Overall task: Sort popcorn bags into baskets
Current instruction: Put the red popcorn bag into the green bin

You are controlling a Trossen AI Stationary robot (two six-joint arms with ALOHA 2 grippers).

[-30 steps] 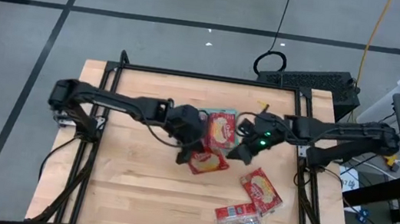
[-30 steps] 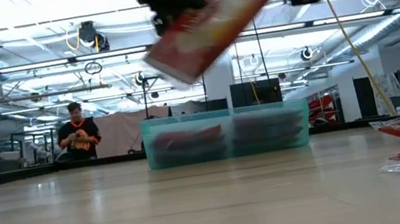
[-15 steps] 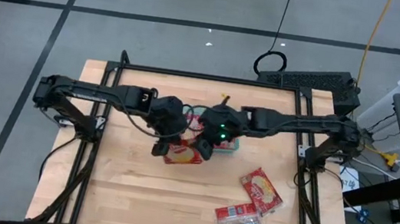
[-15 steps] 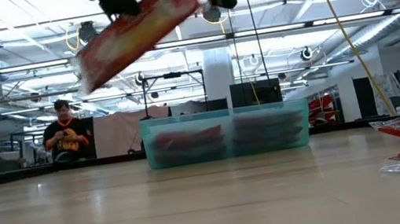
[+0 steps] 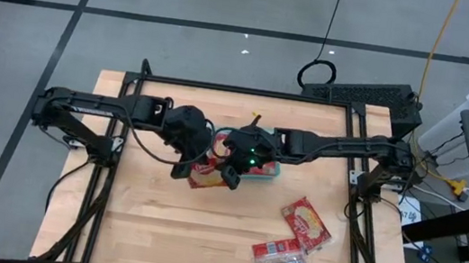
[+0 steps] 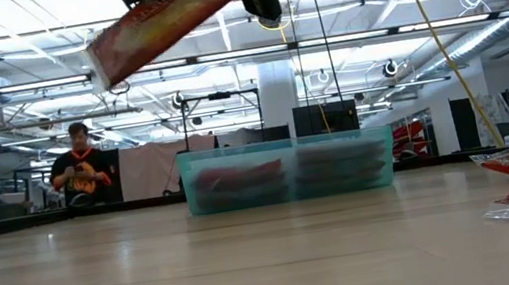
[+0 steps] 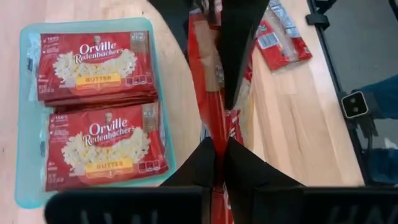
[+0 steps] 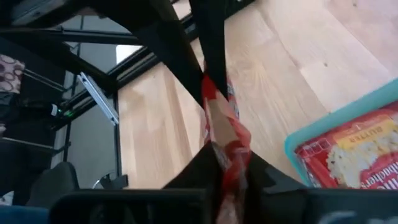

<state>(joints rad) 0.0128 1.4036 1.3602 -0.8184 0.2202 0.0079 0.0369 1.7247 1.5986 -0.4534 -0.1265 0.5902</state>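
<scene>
Holding the flat red popcorn packet [image 5: 208, 175] in the air with both grippers closed on it, left gripper [image 7: 219, 163] and right gripper [image 8: 225, 163] at opposite ends, I saw the shallow teal plastic tray [image 7: 25, 134] just beside it, toward the right arm's side.

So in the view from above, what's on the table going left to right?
Left gripper → held popcorn bag → right gripper → teal tray → loose popcorn bags.
</scene>
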